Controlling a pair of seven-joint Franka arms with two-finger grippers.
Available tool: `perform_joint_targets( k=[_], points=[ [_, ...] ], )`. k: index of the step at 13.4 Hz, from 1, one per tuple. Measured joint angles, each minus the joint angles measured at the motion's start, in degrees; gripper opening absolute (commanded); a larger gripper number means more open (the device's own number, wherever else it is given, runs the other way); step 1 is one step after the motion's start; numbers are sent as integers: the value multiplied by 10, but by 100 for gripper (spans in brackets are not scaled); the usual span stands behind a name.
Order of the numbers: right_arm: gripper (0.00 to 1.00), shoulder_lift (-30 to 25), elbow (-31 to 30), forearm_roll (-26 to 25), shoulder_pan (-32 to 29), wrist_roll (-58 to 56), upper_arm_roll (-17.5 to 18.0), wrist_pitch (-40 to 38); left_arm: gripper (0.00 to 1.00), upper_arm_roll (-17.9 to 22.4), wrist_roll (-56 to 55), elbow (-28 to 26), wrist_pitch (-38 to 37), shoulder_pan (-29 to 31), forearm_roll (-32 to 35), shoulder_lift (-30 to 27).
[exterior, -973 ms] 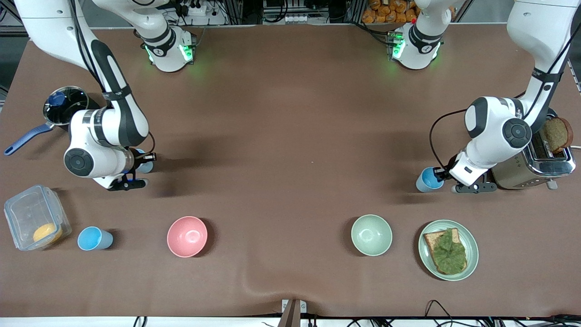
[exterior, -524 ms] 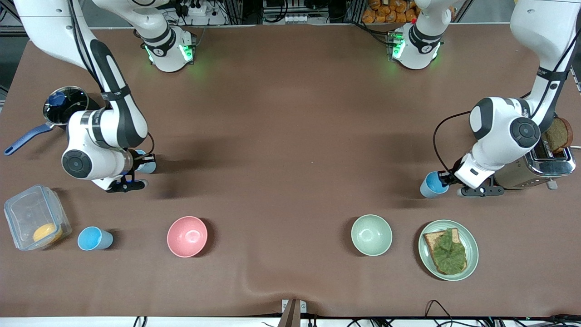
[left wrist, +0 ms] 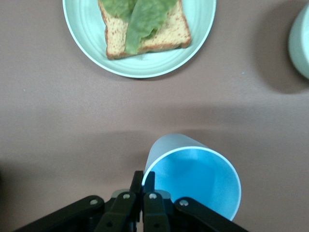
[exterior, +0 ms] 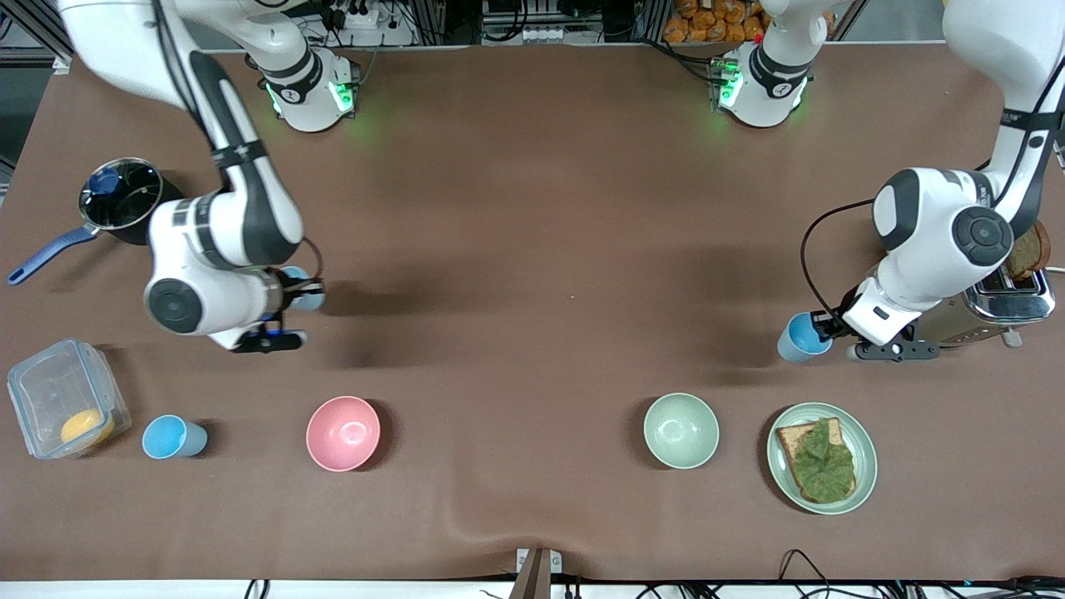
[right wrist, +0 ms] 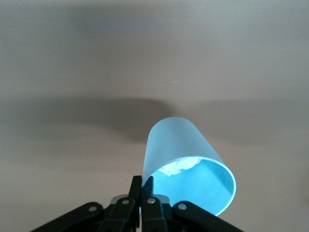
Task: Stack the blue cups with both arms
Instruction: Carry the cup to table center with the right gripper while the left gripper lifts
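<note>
We saw the brown bench (exterior: 532,249) carrying everything, with the two arms reaching in from their bases. The right arm (exterior: 218,249) hung over the bench near the pot's end, and its bulk hid most of what it carried. The left arm (exterior: 940,241) hung in front of the toaster (exterior: 990,312), covering much of it, so the toast in the slot showed only as a dark edge.

Nearer the camera stood a plate (exterior: 861,466) with bread and lettuce, a green bowl (exterior: 681,430), a pink bowl (exterior: 343,433) and a clear box (exterior: 58,399) holding something orange. A pot (exterior: 125,200) with a blue handle sat toward the right arm's end.

The right gripper (right wrist: 141,186) had its jaws pinched on the rim of a blue cup (right wrist: 186,164), lifted and tilted above the bare bench; from the front only a sliver of that cup showed.

The left gripper (left wrist: 143,181) had its jaws pinched on the rim of a second blue cup (left wrist: 193,181), beside the toaster; we could not tell whether it touched the bench.

A third blue cup (exterior: 170,438) stood alone between the box and the pink bowl.
</note>
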Motion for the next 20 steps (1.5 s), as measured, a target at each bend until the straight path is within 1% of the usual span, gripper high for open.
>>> perform_joint_targets(
  k=[1, 3, 4, 6, 9, 12, 13, 14, 16, 18, 20],
  points=[
    [0, 0, 7, 13, 24, 40, 1, 0, 0, -6, 0, 12, -25, 0, 0, -6],
    [0, 4, 28, 40, 86, 140, 2, 4, 0, -16, 0, 57, -97, -1, 0, -16],
    [0, 11, 43, 51, 115, 187, 3, 7, 0, -22, -1, 82, -131, -1, 0, -18],
    [0, 40, 82, 74, 167, 270, 3, 22, 0, -38, -21, 120, -176, -1, -1, -19],
    [0, 98, 117, 85, 231, 365, 3, 93, 0, -71, -88, 141, -208, -3, -1, -19],
    [0, 138, 131, 86, 258, 400, 3, 128, 0, -105, -161, 149, -222, -5, -1, -19],
    [32, 143, 136, 87, 261, 402, 3, 130, 0, -118, -186, 150, -223, -5, -2, -18],
    [99, 143, 140, 87, 261, 405, 2, 130, 0, -132, -213, 151, -223, -5, -2, -18],
    [100, 144, 146, 87, 261, 406, 1, 135, 0, -157, -261, 152, -223, -8, -2, -18],
    [100, 144, 172, 87, 261, 406, -3, 124, 0, -166, -294, 155, -223, -23, -2, -17],
    [100, 143, 218, 87, 253, 406, -13, 54, 0, -166, -335, 168, -223, -45, -3, -12]
  ],
)
